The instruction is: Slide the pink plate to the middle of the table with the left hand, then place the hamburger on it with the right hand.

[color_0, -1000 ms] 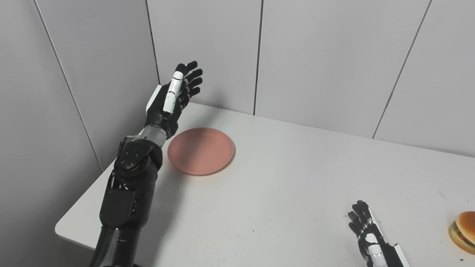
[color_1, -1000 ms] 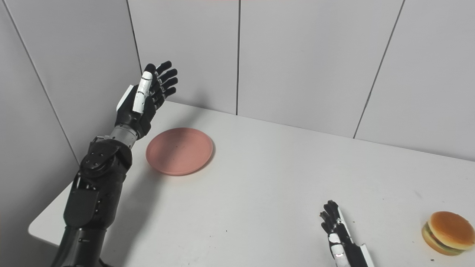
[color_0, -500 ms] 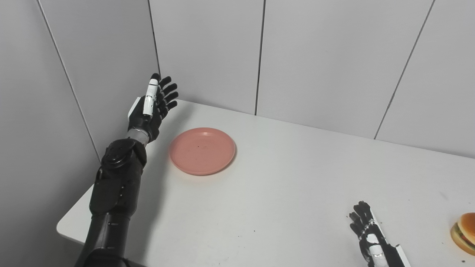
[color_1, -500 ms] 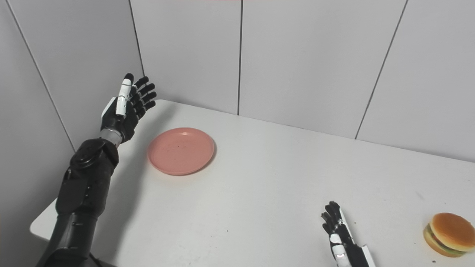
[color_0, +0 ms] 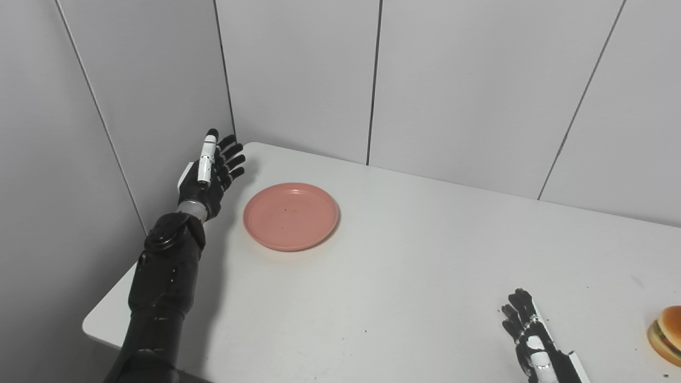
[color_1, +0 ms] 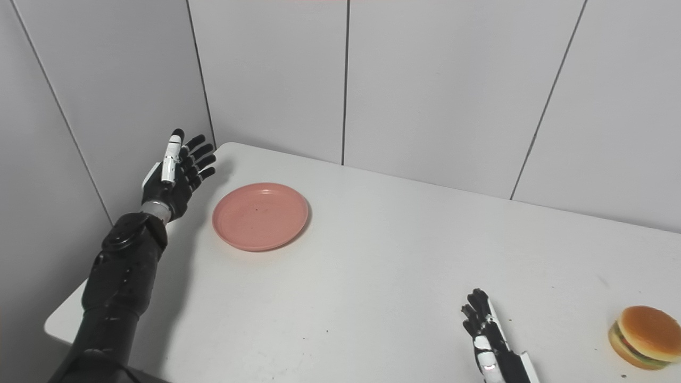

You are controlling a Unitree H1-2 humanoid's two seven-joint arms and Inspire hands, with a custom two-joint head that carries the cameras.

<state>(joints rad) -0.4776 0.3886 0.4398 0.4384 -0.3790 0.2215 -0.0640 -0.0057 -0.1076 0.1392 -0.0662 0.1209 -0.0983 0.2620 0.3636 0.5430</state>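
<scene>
Plate: pink, round, flat on table, so no long axis. Left hand beside it, fingers spread, empty. Right hand also spread, apart from burger.

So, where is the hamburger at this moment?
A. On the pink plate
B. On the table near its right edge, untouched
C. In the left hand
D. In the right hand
B: the hamburger sits on the table, clear of the open right hand and far from the pink plate.

It looked like a bare test lab: a plain white bench stood in a corner of grey panelled walls.
</scene>
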